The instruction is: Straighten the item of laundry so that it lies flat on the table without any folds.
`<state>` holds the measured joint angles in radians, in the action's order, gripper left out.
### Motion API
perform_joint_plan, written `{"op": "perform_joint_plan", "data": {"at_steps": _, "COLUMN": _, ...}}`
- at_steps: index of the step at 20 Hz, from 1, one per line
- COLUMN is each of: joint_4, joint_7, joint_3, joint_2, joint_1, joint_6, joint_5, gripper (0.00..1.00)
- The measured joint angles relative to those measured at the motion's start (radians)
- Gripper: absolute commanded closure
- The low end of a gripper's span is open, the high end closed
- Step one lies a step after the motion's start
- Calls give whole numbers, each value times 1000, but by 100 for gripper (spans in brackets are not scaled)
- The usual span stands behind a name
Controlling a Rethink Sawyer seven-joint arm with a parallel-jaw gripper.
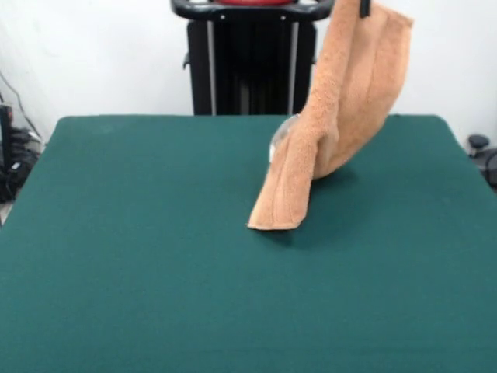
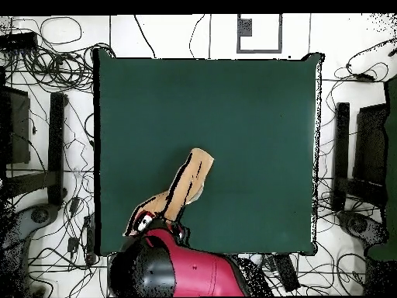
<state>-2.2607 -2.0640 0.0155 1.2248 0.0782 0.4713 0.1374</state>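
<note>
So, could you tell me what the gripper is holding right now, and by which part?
The towel, lifted by its upper edge or corner; its lower end rests on the table. The grip itself is partly in view at the top of the front view.

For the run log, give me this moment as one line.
towel: lifted by top, folded, low end on table | claw: partly visible, closed on towel | flat: no

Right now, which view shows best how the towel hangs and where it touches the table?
The front view: the towel hangs folded from the top edge, its lower end resting on the table. The overhead view shows the towel only as a narrow strip running out from the red arm.
</note>
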Motion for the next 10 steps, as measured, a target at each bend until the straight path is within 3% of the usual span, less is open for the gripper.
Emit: {"op": "perform_joint_plan", "data": {"at_steps": 10, "joint_4": 2, "joint_7": 0, "joint_3": -22, "joint_2": 57, "joint_1": -11, "joint_6": 105, "joint_5": 9, "gripper": 100}}
